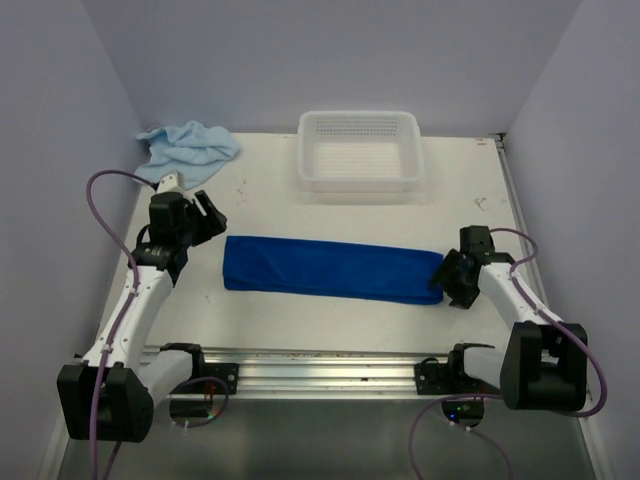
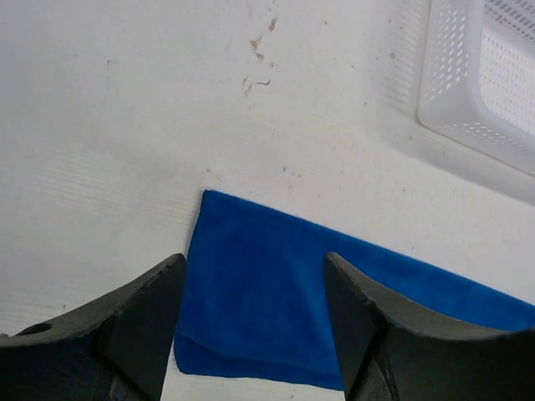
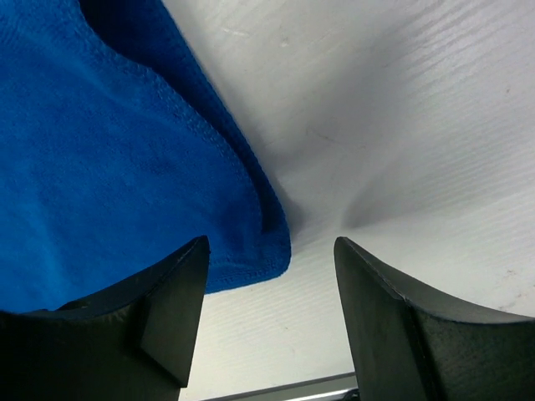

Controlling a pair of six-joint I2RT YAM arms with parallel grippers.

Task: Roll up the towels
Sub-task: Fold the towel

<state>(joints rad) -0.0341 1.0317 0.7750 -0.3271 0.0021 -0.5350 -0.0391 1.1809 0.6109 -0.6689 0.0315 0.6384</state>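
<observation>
The dark royal blue towel (image 1: 330,268) lies folded into a long flat strip across the middle of the table. Its left end shows in the left wrist view (image 2: 267,301) and its right end corner in the right wrist view (image 3: 109,150). My left gripper (image 1: 205,222) is open and empty, just left of the strip's left end. My right gripper (image 1: 447,277) is open and empty, low at the strip's right end, the corner between its fingers (image 3: 180,309). The pale sky blue towel (image 1: 187,146) lies crumpled at the far left corner.
A white perforated basket (image 1: 360,150) stands at the back centre, empty; its corner shows in the left wrist view (image 2: 485,83). Purple-grey walls close the left, back and right. An aluminium rail (image 1: 320,362) runs along the near edge between the arm bases.
</observation>
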